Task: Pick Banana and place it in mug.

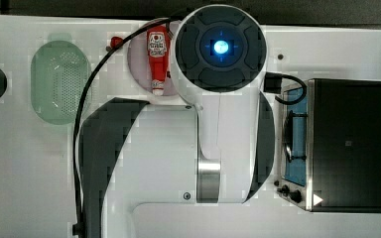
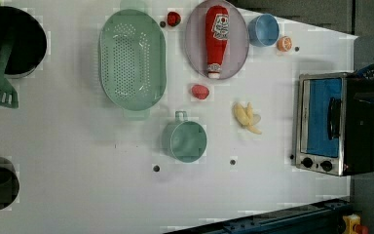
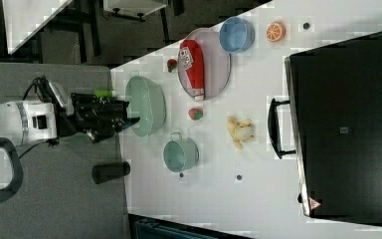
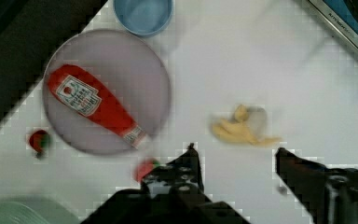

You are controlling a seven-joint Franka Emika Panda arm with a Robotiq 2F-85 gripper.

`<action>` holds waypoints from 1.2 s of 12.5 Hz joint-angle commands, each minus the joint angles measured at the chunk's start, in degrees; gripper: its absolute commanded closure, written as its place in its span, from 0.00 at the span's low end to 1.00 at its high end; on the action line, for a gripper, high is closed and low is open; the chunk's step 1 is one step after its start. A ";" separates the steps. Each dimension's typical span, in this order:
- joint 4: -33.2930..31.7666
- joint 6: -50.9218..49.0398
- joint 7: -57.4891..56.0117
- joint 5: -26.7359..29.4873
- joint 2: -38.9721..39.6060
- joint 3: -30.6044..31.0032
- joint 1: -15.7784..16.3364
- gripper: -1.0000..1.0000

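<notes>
The banana [image 2: 247, 118], a small pale-yellow peeled toy, lies on the white table between the mug and the toaster oven; it also appears as a banana [image 3: 239, 132] in the right view and a banana [image 4: 242, 128] in the wrist view. The teal mug [image 2: 187, 140] stands upright and empty, its handle pointing toward the colander, and shows as the mug [image 3: 180, 154] in the right view. My gripper [image 4: 237, 153] is open with nothing between its fingers, and the banana lies far below the fingertips. In the right view the gripper [image 3: 129, 119] hangs well above the table.
A pale-green colander [image 2: 132, 59], a ketchup bottle [image 2: 217, 40] on a plate [image 2: 195, 46], a blue bowl [image 2: 263, 30], an orange slice [image 2: 284, 43] and two strawberries [image 2: 200, 91] lie around. A toaster oven [image 2: 336, 124] stands beside the banana. A black pot [image 2: 9, 41] holds a spatula.
</notes>
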 commanded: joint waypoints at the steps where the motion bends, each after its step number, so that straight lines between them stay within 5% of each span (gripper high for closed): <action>1: -8.95 -10.48 -1.62 0.82 -19.01 0.22 -1.22 0.21; 3: -9.12 -10.49 -1.64 0.82 -18.81 0.27 -1.21 0.00; 8: -16.41 -5.21 -5.19 0.82 -15.54 0.02 -1.23 0.00; 15: -35.00 20.89 -9.89 0.75 -9.22 -0.45 -1.33 0.00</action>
